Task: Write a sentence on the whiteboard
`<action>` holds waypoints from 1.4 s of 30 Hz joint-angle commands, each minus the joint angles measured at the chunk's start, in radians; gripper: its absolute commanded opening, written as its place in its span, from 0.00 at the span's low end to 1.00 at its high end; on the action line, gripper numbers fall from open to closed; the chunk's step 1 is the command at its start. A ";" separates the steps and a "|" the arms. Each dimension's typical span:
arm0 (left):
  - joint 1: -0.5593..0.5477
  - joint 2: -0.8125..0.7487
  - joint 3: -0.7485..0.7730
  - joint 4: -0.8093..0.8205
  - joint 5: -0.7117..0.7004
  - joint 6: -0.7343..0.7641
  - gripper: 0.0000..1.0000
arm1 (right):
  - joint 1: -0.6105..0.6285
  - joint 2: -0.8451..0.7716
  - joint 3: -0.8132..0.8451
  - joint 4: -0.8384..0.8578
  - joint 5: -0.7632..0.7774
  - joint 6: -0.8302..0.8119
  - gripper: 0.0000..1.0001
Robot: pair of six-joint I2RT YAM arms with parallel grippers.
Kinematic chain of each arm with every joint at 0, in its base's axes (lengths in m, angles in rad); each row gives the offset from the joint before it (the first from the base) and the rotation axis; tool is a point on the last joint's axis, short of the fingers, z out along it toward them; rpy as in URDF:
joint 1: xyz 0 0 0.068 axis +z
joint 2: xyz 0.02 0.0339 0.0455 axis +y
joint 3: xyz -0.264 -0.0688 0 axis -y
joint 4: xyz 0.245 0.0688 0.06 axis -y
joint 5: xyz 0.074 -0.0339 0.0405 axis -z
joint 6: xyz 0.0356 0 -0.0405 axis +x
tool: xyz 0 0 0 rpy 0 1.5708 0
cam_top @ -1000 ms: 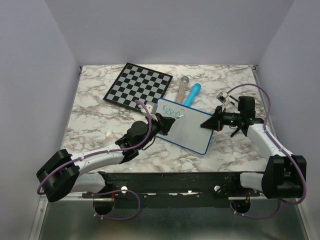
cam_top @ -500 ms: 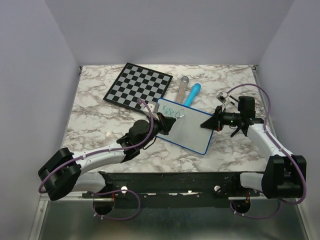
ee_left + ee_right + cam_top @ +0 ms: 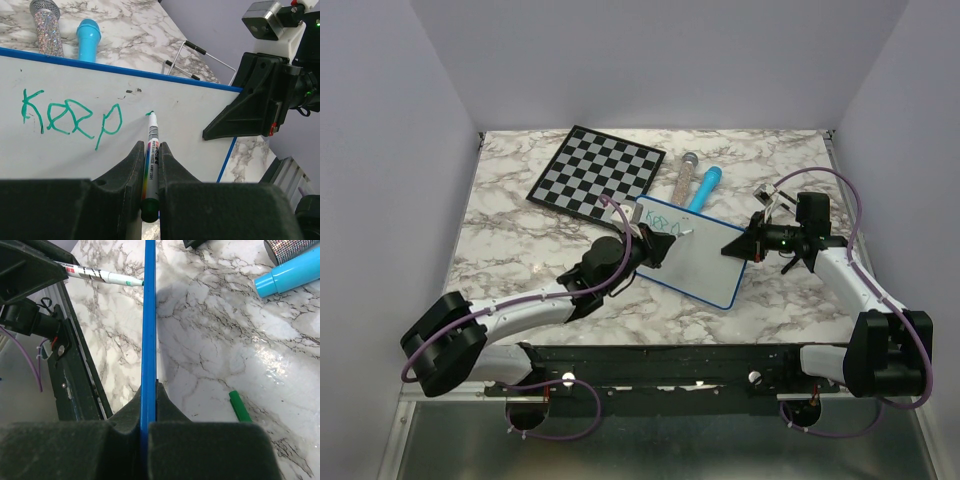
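The whiteboard [image 3: 692, 262], white with a thin blue rim [image 3: 149, 325], is held tilted above the middle of the marble table. Green handwriting, the sentence [image 3: 70, 120], reads "Keep" near its upper left, with a short fresh stroke to its right. My left gripper [image 3: 150, 150] is shut on a green whiteboard marker [image 3: 152, 150], whose tip [image 3: 150, 114] touches the board just right of the word. My right gripper [image 3: 150, 390] is shut on the board's blue edge at its right corner [image 3: 738, 243], seen edge-on in the right wrist view.
A black-and-white chessboard [image 3: 597, 171] lies at the back left. A glittery silver tube [image 3: 682, 176] and a light blue tube [image 3: 706, 186] lie just behind the whiteboard. A green marker cap [image 3: 240, 406] rests on the marble near the right gripper.
My left gripper has moved the marker only slightly, just right of the word. The right arm and the board have stayed still.
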 commanded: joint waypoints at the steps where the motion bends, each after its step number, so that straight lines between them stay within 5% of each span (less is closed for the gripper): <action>1: -0.005 0.022 0.035 0.006 0.026 -0.003 0.00 | 0.005 -0.006 0.029 0.026 -0.012 0.000 0.01; 42: 0.004 0.015 0.065 0.004 -0.019 0.012 0.00 | 0.005 -0.009 0.029 0.026 -0.009 -0.002 0.01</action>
